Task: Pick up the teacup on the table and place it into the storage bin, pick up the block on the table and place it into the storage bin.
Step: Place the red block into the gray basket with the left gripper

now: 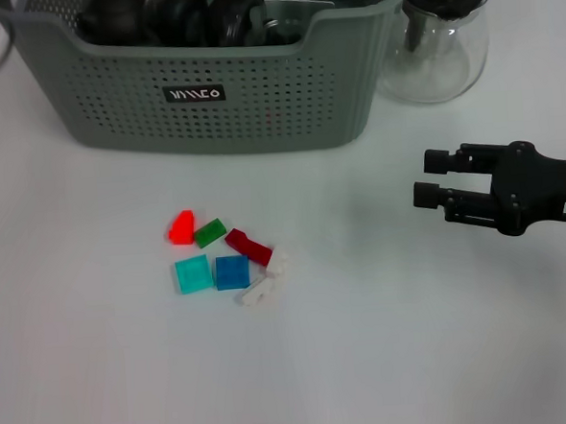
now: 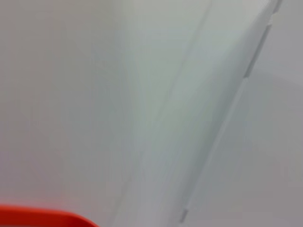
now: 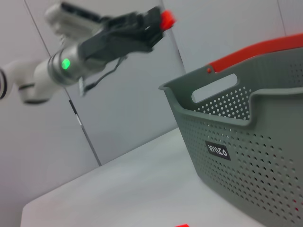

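Blocks (image 1: 226, 260): clustered on bench (image 1: 101, 377) before bin (image 1: 219, 101). Right tool (image 1: 425, 179): spread, empty, nearer arm, level with bin's right end; blocks lie to its left, lower. Left tool (image 3: 163, 20): raised beyond bin; fingers unclear.

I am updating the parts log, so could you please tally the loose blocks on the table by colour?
Red or orange-red: 1, the bright red block
Dark red: 1, the dark red block
Green: 1, the green block
Teal: 1, the teal block
Blue: 1, the blue block
White: 2, the white blocks
Total: 7
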Controlling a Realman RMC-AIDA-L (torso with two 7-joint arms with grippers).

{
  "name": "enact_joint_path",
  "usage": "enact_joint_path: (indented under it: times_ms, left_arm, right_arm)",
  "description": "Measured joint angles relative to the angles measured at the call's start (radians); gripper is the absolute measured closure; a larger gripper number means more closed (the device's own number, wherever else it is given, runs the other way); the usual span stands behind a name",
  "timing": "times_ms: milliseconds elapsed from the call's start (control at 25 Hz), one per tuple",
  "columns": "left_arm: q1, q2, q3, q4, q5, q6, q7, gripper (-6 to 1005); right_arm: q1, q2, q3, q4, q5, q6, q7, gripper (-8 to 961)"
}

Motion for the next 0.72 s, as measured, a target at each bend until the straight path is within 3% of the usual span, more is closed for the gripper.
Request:
enact_joint_path:
  times_ms: [120, 240, 360, 560, 720]
  left_arm:
    - [-0.058, 0.034, 0.097, -0.001, 0.024, -0.153, -0.068, 742]
    - [-0.075, 0.043, 0.237, 0.007, 0.047, -0.310, -0.117, 733]
    - [-0.076, 0.030, 0.384, 0.012, 0.122, -0.483, -0.179, 725]
    - [-0.078, 0.018, 0.456, 0.022, 0.197, -0.598, -0.292, 711]
    - [-0.067, -0.003, 0.465, 0.072, 0.205, -0.597, -0.316, 699]
  right_arm:
    - [0.001, 0.000, 0.000, 0.000, 0.001, 0.000, -0.001, 369]
    - [0.001, 0.000, 0.000, 0.000, 0.003, 0.001, -0.001, 369]
    - [0.004, 0.000, 0.000, 0.000, 0.003, 0.001, -0.001, 369]
    - [0.012, 0.000, 0.000, 0.000, 0.000, 0.001, 0.000, 369]
    - [0.013, 0.000, 0.000, 0.000, -0.001, 0.001, 0.002, 369]
